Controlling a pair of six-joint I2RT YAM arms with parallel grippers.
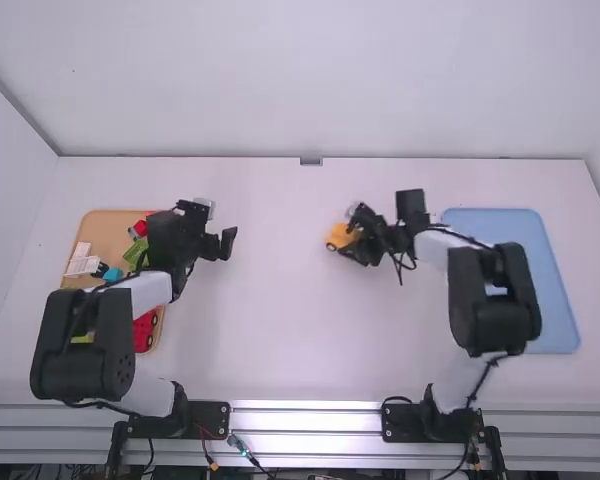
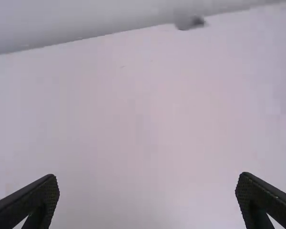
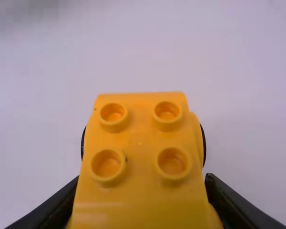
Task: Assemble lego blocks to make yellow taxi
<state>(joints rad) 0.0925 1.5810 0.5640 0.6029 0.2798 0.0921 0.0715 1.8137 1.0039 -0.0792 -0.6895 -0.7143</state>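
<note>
My right gripper (image 1: 358, 240) is over the table, right of the middle, shut on a yellow toy car (image 1: 338, 237). In the right wrist view the yellow car body (image 3: 139, 143) has studs on top and round dark edges like wheels at its sides, with my gripper (image 3: 142, 193) closed against both flanks. To the left, beside the wooden tray, my left gripper (image 1: 225, 242) is held above the table. Seen from its own wrist, the left gripper (image 2: 148, 195) stands wide open with only white tabletop between its fingers.
A wooden tray (image 1: 100, 222) at the left, partly under the left arm, holds red, green, white and blue blocks. A light-blue tray (image 1: 552, 300) lies at the right, partly behind the right arm. The back wall edges the table.
</note>
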